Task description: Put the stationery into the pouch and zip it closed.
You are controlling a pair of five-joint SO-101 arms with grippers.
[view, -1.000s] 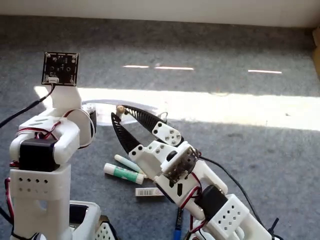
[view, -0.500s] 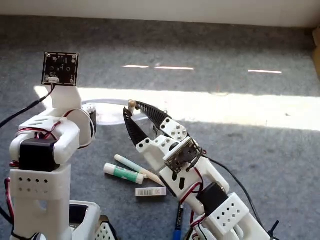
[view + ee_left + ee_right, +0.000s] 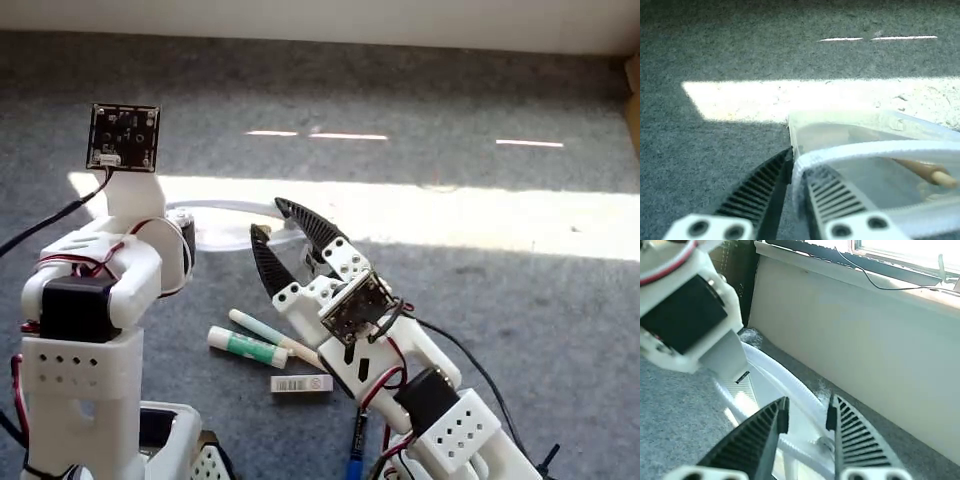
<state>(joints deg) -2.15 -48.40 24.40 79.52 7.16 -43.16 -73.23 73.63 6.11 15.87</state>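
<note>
The left gripper (image 3: 797, 167) pinches the clear plastic pouch (image 3: 875, 150) by its rim (wooden pencil (image 3: 920, 170) inside). The right gripper (image 3: 270, 220) hangs part open, empty.

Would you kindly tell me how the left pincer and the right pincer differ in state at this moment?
The left pincer is shut, while the right pincer is open with its jaws apart. The left pincer grips the white rim of the clear plastic pouch; the right pincer grips nothing, that rim merely showing in its gap. Both have black ribbed fingers.
</note>
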